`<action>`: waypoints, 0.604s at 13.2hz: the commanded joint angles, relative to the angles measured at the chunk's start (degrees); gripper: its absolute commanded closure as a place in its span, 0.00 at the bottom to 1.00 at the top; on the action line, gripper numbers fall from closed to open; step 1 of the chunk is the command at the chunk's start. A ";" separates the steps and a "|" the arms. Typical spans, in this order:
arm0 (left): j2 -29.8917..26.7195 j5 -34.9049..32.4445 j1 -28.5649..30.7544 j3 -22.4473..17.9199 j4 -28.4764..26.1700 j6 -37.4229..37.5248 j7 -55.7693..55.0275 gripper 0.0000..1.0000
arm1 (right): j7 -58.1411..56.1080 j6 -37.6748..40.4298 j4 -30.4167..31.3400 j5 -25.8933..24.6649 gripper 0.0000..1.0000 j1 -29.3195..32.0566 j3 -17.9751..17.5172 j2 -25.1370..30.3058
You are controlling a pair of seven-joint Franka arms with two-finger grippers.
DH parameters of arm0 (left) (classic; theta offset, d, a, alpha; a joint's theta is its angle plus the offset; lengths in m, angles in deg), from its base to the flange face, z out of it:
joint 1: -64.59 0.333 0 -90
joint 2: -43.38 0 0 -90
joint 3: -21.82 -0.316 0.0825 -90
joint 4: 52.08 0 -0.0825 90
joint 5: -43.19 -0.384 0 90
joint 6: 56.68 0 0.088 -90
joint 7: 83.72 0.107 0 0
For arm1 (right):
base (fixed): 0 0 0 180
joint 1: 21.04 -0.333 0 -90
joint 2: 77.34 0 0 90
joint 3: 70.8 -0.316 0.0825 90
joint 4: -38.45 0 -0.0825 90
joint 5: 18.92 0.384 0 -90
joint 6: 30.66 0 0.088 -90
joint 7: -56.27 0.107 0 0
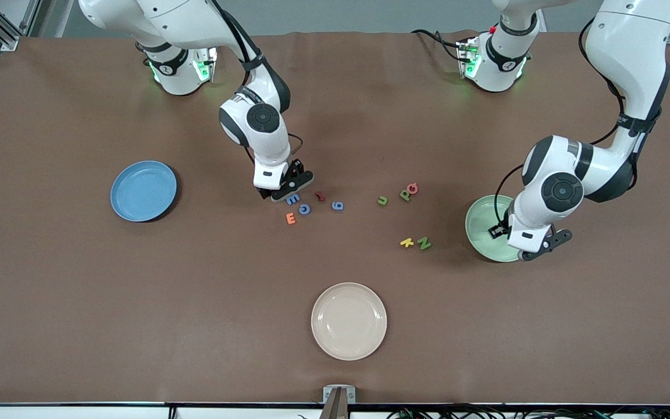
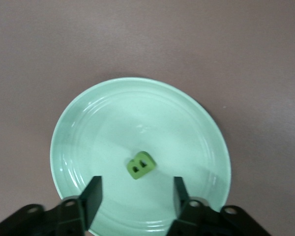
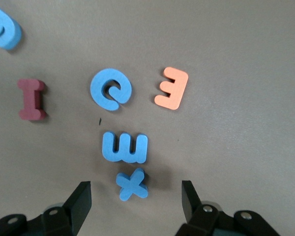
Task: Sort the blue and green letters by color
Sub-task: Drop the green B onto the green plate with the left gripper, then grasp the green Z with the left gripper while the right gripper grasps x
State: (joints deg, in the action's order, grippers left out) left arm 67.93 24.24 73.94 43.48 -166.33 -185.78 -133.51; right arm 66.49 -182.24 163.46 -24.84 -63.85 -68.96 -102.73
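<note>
My right gripper [image 1: 281, 192] is open, low over a blue X [image 3: 132, 184] that lies between its fingers [image 3: 82, 196]. Close by lie a blue E [image 1: 292, 199], also in the right wrist view [image 3: 125, 147], a blue C [image 1: 304, 209] and a blue 9-shaped piece [image 1: 338, 205]. My left gripper [image 1: 522, 247] is open and empty over the green plate [image 1: 480, 218]. A green B [image 2: 141, 164] lies in that plate [image 2: 78, 128]. A green U [image 1: 382, 200], a green P-shaped piece [image 1: 406, 193] and a green N [image 1: 424, 243] lie on the table toward the left arm's end.
An orange E [image 1: 291, 218] and a red I [image 1: 320, 196] lie among the blue letters. A pink letter [image 1: 413, 188] touches the green P-shaped piece. A yellow K [image 1: 406, 242] lies beside the N. A blue plate [image 1: 143, 191] and a beige plate [image 1: 349, 320] stand apart.
</note>
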 commanded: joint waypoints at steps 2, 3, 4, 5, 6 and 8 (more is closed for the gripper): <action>-0.39 -0.20 -1.08 2.58 1.39 0.61 -4.94 0.00 | -2.66 -0.03 -0.83 -0.66 0.18 0.80 -0.43 -1.32; -0.04 -0.20 -2.13 3.29 1.57 0.61 -7.75 0.00 | -2.66 -0.38 -0.83 -0.58 0.19 0.80 -0.43 -1.41; 1.53 -0.29 -4.31 3.38 2.79 0.52 -10.91 0.01 | -2.75 -0.65 -0.83 -0.57 0.21 0.80 -0.43 -1.59; 3.64 -0.12 -6.16 3.38 4.80 0.52 -13.46 0.09 | -2.75 -0.65 -0.83 -0.66 0.24 0.71 -0.43 -1.59; 6.01 -0.20 -7.57 3.38 6.82 0.35 -16.71 0.18 | -2.84 -0.73 -0.83 -0.66 0.27 0.71 -0.43 -1.68; 11.37 -0.64 -10.82 3.30 12.09 0.17 -22.34 0.21 | -2.92 -0.74 -0.83 -0.66 0.35 0.63 -0.43 -1.76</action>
State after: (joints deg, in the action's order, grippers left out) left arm 72.79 24.26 65.22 46.88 -160.88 -185.83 -151.78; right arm 64.22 -182.69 163.44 -24.84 -63.78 -68.96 -103.69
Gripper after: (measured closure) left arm 0.216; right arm 0.264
